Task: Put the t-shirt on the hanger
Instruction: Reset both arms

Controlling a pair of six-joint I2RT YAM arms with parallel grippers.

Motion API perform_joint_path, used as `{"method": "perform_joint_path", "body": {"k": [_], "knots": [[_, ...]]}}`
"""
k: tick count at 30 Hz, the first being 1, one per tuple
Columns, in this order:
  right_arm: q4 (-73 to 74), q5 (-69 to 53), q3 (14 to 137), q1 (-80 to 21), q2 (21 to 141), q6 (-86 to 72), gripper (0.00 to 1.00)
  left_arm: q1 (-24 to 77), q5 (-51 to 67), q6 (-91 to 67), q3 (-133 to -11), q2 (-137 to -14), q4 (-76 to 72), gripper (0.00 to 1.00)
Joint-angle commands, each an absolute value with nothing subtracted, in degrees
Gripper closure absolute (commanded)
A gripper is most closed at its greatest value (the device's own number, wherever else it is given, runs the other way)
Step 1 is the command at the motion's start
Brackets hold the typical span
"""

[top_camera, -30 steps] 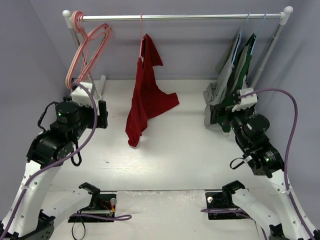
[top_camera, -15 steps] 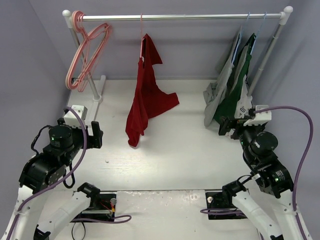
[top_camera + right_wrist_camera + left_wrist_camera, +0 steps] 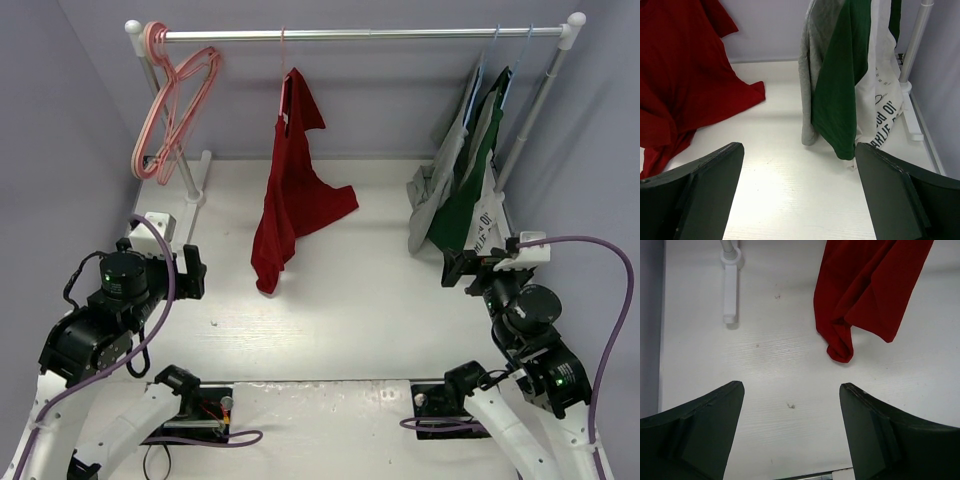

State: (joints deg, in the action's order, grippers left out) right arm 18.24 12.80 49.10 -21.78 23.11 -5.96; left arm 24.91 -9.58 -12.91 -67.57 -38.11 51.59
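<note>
From above, the left gripper sits low over the table with its jaws spread wide and nothing between them. The t-shirt hangs ahead of it and off to its right, well apart. The shirt droops from the hanger, which is hooked on the rail, and it is bunched and lopsided rather than spread. The spare hangers cluster at the rail's end, ahead of this gripper and far above it. The right gripper is also wide open and holds nothing. The grey garment, green garment and white garment hang just ahead of it, and the t-shirt is well off to its left.

From the left wrist, the left gripper shows two dark fingers far apart over bare table. The t-shirt's lowest fold is ahead and to the right. Whether it touches the table I cannot tell. The rack's foot lies ahead to the left.

From the right wrist, the right gripper gapes empty. The grey garment and green garment hang straight ahead, close. The white garment is right of them by the post. The t-shirt fills the far left.
</note>
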Motion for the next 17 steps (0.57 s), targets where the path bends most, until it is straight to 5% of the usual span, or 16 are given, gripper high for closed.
{"method": "perform_joint_path", "body": {"k": [1,17], "knots": [[14.59,12.75,49.39,-21.71,22.33,-6.59,0.0,24.96,-10.64,-13.89,-67.68,-38.5,50.62,0.22],[14.77,10.37,49.39,-21.71,21.01,-6.86,0.0,24.96,-10.55,-13.01,-66.36,-37.79,51.42,0.22]]}}
